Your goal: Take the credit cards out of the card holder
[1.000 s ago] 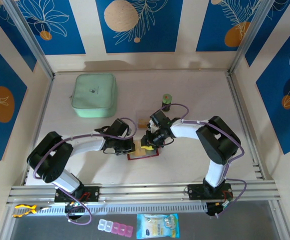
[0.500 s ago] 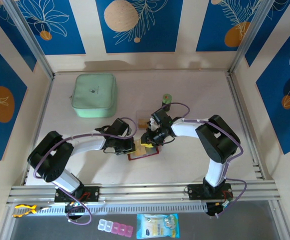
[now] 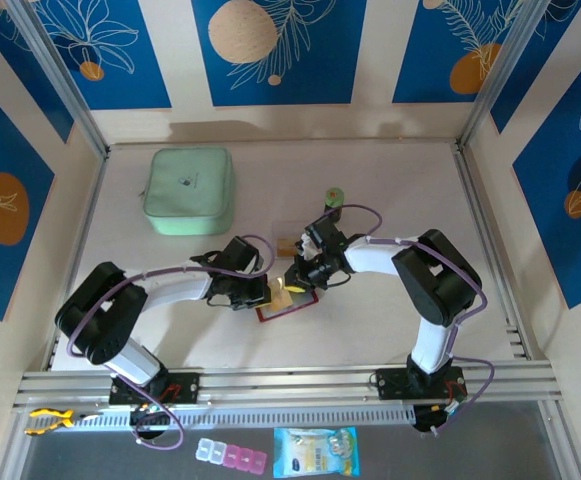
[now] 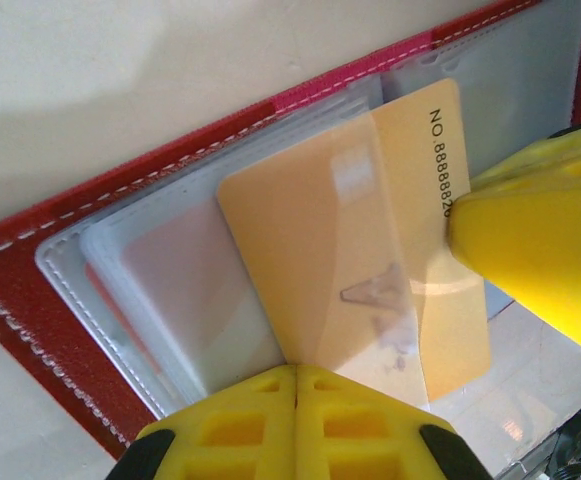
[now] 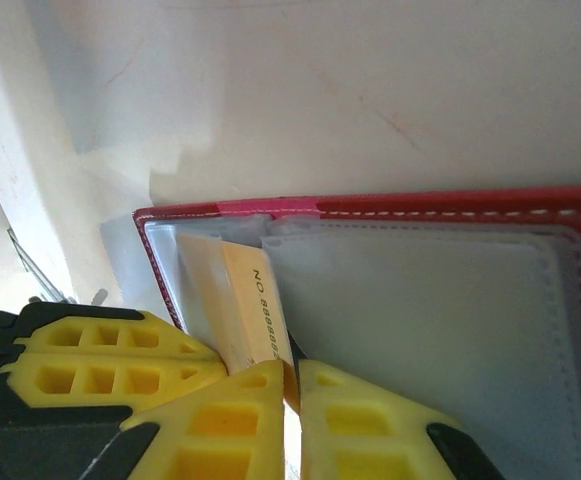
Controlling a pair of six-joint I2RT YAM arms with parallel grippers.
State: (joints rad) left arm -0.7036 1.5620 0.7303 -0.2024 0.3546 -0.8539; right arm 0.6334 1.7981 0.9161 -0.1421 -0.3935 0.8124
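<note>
Table: I see a pale tabletop [image 3: 400, 180] with both arms reaching to its middle.

Card holder: the flat dark-red rectangular wallet with clear inner sleeves [image 3: 292, 310] lies open and flat near mid-table, between the two wrists. Left wrist view shows its stitched red border [image 4: 40, 300]. Right wrist view shows the same border along the far edge [image 5: 450, 208].

Card 1: a tan-yellow rectangular plastic card [image 4: 360, 270] is partly out of its clear sleeve and tilted. One end is bare and shows printed digits; the rest lies under the frosted film. I also note it in the right wrist view [image 5: 255, 300].

Card 2: a reddish-orange card [image 4: 165, 270] sits fully inside the sleeve to the left of the tan-yellow card.

Right gripper: right gripper [image 3: 296, 283] is at the holder's right part. In its own view [image 5: 290, 420] the two yellow fingers are clamped on the edge of the tan-yellow card, which stands between the pads. One of its fingers [image 4: 540, 250] covers the end of the digits.

Left gripper: left gripper [image 3: 267, 292] is at the holder's left edge. Its yellow fingers are pressed together [image 4: 296, 420], tips at the edge of the clear sleeve, just beside the card. I cannot tell whether they pinch any film. One finger shows in the right wrist view [image 5: 100, 370], left of the card.

Other items: a large mint-green square pouch [image 3: 190, 190] lies far left. A small green cylinder [image 3: 334, 199] stands far of the right wrist. A small clear tray [image 3: 288, 242] lies just far of the holder.
</note>
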